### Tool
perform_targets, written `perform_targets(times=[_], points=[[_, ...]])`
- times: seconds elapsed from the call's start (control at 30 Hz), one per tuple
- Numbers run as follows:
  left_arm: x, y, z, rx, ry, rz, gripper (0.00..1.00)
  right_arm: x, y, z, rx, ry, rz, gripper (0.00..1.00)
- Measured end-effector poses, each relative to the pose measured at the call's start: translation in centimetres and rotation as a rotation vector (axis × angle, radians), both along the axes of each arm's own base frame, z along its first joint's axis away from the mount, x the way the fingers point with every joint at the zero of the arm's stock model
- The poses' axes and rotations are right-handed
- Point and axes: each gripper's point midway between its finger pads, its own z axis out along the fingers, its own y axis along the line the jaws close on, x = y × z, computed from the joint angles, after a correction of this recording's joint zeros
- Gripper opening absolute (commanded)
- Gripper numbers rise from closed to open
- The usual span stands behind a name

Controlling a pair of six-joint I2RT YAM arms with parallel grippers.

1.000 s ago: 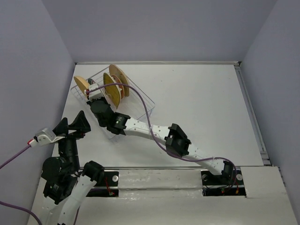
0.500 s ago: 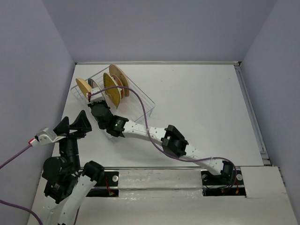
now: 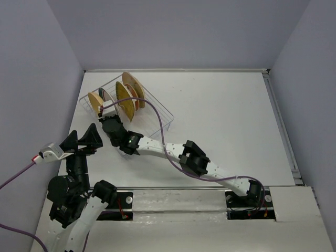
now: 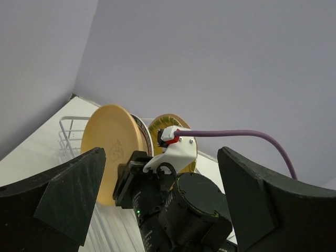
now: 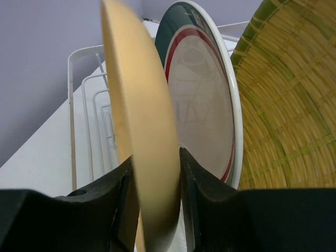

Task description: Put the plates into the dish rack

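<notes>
The white wire dish rack [image 3: 157, 113] stands at the table's far left. Several plates stand on edge in it: a tan one [image 3: 131, 83], a yellow ribbed one [image 3: 123, 96], a red-orange one [image 3: 137, 101] and a white one with green-and-red rim rings [image 3: 106, 95]. My right gripper [image 3: 105, 111] is shut on another tan plate [image 3: 95, 100], held upright at the rack's left end. In the right wrist view the gripper [image 5: 156, 194] clamps this tan plate [image 5: 139, 121] edge-on, beside the white plate [image 5: 205, 115] and the yellow plate [image 5: 283, 105]. My left gripper [image 3: 83, 139] is open and empty.
The rack's wire wall [image 5: 84, 105] lies left of the held plate. In the left wrist view the right arm's wrist [image 4: 184, 205] and its purple cable [image 4: 252, 134] fill the space between my left fingers [image 4: 58, 194]. The side wall is close on the left.
My right gripper has carried the tan plate a little to the right, closer to the white plate in the rack. The left arm has not moved.
</notes>
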Motion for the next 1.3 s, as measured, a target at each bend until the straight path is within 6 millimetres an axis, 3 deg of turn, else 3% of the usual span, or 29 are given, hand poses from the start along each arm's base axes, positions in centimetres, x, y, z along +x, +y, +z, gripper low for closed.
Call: perform_targets(times=[0.1, 0.27, 0.4, 0.5, 0.7, 0.73, 0.8, 0.87, 1.07, 1.1, 1.2, 1.3], points=[[0.0, 0.0, 0.0, 0.0, 0.0, 0.0, 0.99, -0.1, 0.2, -0.6, 0.003, 0.007, 0.013, 0.55], [0.1, 0.0, -0.1, 0.001, 0.002, 0.0, 0.99, -0.5, 0.0, -2.4, -0.034, 0.034, 0.035, 0.61], [0.1, 0.0, -0.2, 0.002, 0.004, 0.002, 0.99, -1.4, -1.0, -1.5, -0.054, 0.066, 0.066, 0.64], [0.1, 0.1, -0.2, 0.001, 0.005, 0.006, 0.99, -2.3, -2.0, 2.0, -0.008, 0.073, 0.096, 0.69], [0.1, 0.2, -0.2, -0.001, 0.007, 0.013, 0.99, -5.7, -7.2, 13.7, 0.167, 0.055, 0.185, 0.91], [0.1, 0.2, -0.3, 0.0, 0.008, 0.013, 0.99, -6.2, -7.8, 14.5, 0.184, 0.051, 0.202, 0.92], [0.2, 0.0, -0.3, 0.004, 0.011, 0.007, 0.99, -7.6, -11.0, 16.7, 0.218, 0.043, 0.216, 0.93], [0.5, -0.3, -0.4, 0.014, 0.02, -0.004, 0.99, -8.6, -14.1, 16.6, 0.22, 0.048, 0.233, 0.93], [1.8, -2.3, -1.1, 0.069, 0.066, -0.074, 0.99, -10.4, -25.4, 10.1, 0.121, 0.123, 0.192, 0.91], [2.1, -2.6, -1.3, 0.079, 0.075, -0.083, 0.99, -10.7, -28.2, 8.5, 0.105, 0.139, 0.16, 0.9], [2.7, -3.8, -1.8, 0.114, 0.1, -0.127, 0.99, -12.2, -34.7, 6.3, 0.114, 0.159, 0.091, 0.88], [3.4, -4.6, -2.4, 0.141, 0.125, -0.155, 0.99, -13.8, -39.6, 6.7, 0.201, 0.137, 0.038, 0.87]])
